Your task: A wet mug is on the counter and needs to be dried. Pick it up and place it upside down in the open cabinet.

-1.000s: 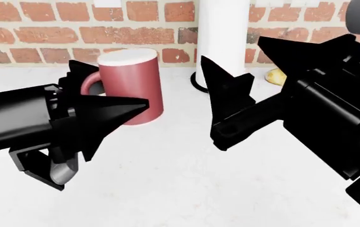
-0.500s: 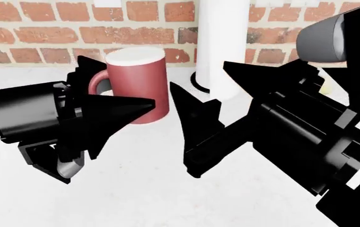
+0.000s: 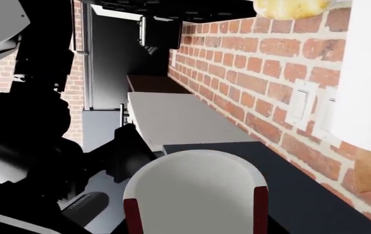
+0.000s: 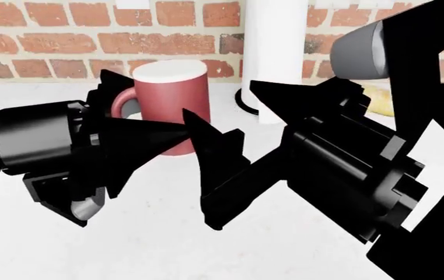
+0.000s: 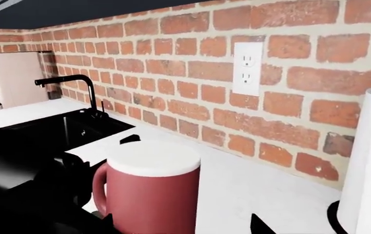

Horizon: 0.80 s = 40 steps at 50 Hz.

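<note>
The dark-red mug [image 4: 171, 108] with a white top is held in my left gripper above the white counter [image 4: 167, 233] by the brick wall, its handle to the left. My left gripper [image 4: 144, 101] reaches in from the left and is closed on the mug, one finger behind the handle and the other in front of the mug's body. In the left wrist view the mug [image 3: 195, 195] fills the space right ahead. My right gripper [image 4: 220, 99] comes in from the right, open, with its near fingertip beside the mug's right side. The right wrist view shows the mug [image 5: 149, 190] partly between the right gripper's [image 5: 183, 222] fingertips.
A tall white paper-towel roll [image 4: 276, 52] stands just right of the mug, against the wall. A yellow item [image 4: 377, 96] lies behind my right arm. Left along the counter are a dark sink and black faucet [image 5: 68, 80]. A wall outlet [image 5: 247, 68] sits above.
My right gripper has moved left and closer until its near finger is beside the mug. The left gripper has edged slightly to the right, carrying the mug with it.
</note>
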Tool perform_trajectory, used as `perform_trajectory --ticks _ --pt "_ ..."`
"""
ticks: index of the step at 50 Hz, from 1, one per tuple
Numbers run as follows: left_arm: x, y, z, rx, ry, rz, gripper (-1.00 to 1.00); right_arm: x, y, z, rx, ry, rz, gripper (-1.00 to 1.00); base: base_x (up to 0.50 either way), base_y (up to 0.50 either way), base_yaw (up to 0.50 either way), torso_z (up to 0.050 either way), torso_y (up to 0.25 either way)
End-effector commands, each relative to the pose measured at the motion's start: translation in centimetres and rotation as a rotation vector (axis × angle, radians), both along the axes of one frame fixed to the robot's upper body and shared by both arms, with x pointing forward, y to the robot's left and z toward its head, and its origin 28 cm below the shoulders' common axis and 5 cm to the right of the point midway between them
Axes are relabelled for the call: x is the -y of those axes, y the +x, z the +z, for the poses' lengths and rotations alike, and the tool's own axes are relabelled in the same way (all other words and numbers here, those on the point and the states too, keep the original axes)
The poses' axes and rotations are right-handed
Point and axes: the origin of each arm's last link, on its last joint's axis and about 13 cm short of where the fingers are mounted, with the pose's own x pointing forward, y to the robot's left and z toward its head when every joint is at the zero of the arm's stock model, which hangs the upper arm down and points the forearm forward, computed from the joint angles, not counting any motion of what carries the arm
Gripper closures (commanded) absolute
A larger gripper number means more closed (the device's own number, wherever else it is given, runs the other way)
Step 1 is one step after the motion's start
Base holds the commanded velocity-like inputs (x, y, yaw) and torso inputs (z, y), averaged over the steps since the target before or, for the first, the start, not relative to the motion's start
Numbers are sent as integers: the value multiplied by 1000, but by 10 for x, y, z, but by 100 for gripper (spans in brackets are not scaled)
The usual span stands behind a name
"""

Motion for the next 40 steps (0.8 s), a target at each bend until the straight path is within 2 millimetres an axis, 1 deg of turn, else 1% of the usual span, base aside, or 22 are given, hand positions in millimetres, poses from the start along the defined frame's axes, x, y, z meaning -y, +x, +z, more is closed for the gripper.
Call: perform_trajectory --ticks 1,14,16,17,20,24,32,40 --pt "0 0 3 -4 -17 -11 100 -5 0 -3 -18 -3 31 -100 0 0 0 0 0" --pt "2 1 4 -14 -22 -33 100 -10 4 -6 -17 -10 57 -100 0 0 0 0 0" --pt "12 -1 -3 -17 -24 -36 100 -10 4 -6 -15 -11 57 -100 0 0 0 0 0" --pt "14 0 -8 -20 -26 -37 100 -10 4 -6 -13 -12 58 -100 0 0 0 0 0" --pt "15 4 -18 -22 -26 -40 100 -11 5 -6 -8 -17 58 -100 0 0 0 0 3" --pt "16 5 -22 -28 -26 -50 100 -12 6 -5 -2 -22 56 -100 0 0 0 0 0" --pt "16 5 -23 -37 -30 -64 100 -12 7 -5 6 -27 53 -100 0 0 0 0 0" --pt "15 6 -18 -28 -38 -62 100 -11 10 -8 3 -39 37 -100 0 0 0 0 0"
